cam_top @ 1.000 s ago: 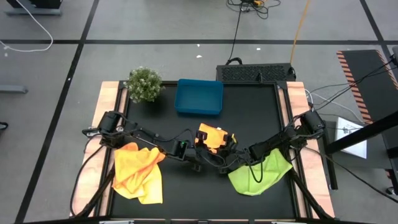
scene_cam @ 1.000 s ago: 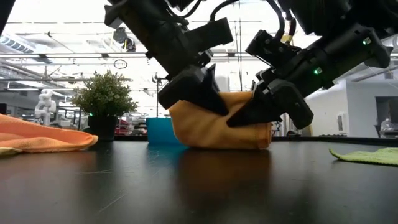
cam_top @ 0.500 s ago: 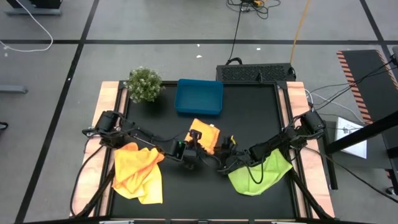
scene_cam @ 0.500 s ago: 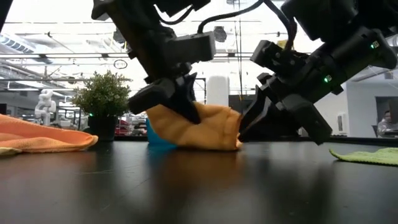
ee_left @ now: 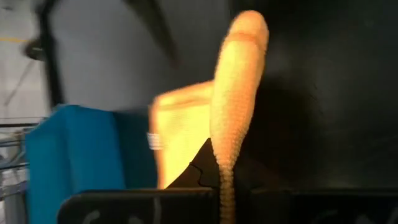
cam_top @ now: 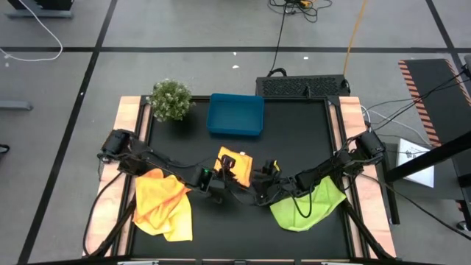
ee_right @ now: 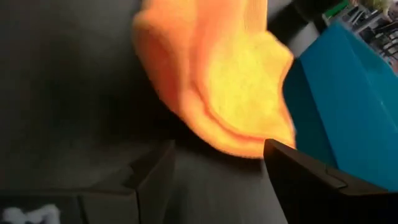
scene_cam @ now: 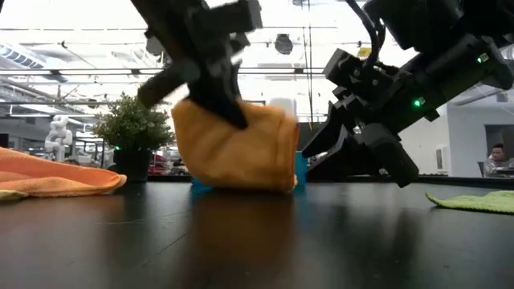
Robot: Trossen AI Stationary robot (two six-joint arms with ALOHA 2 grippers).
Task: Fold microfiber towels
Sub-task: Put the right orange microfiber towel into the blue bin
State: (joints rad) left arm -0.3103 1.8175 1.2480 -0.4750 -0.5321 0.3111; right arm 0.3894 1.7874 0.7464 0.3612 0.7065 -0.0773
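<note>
The left claw (cam_top: 223, 175) is clamped on the folded orange towel (cam_top: 234, 163) mid-surface, just short of the blue tray (cam_top: 235, 114) — the right claw (cam_top: 263, 185), fingers spread and empty, sits just beside it — so the left arm is nearer.

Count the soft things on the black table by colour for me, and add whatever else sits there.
Orange-yellow microfiber towels: 2, the folded towel pinched in the shut left gripper and a crumpled towel by the left edge
Lime green microfiber towel: 1
Blue rectangular plastic tray: 1
Small green bushy plant: 1
Total: 5
</note>
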